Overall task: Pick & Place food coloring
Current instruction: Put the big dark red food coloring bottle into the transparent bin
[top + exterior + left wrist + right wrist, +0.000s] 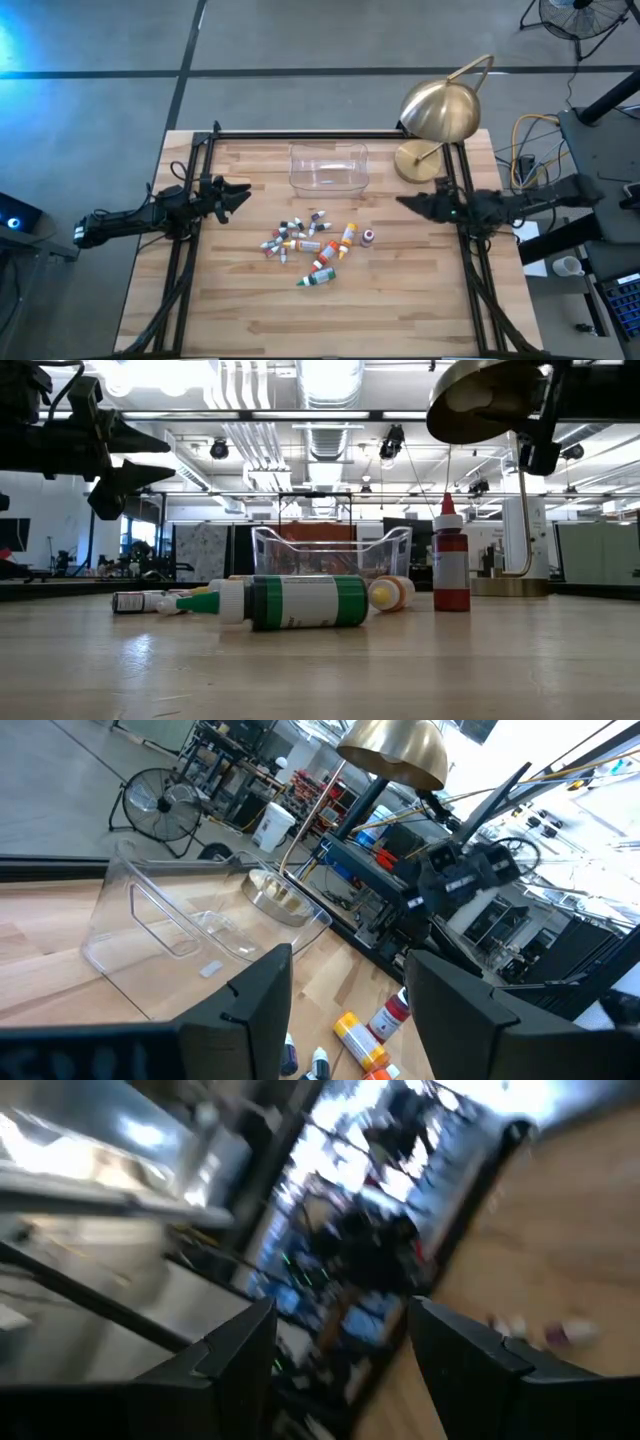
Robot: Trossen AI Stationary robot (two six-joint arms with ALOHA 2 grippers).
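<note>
Dozen-odd food coloring bottles (308, 246) loose on table (400, 310), one tub (329, 167), left pincer (240, 194), right pincer (405, 201) both open, empty.

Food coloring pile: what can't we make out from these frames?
- Bottle count and cap colours: food coloring bottles too small and bunched in the high view.
- Low view: green bottle hides those behind.
- Right wrist view: motion blur smears everything.
- Left wrist view: left gripper fingers cover most of the pile.
</note>
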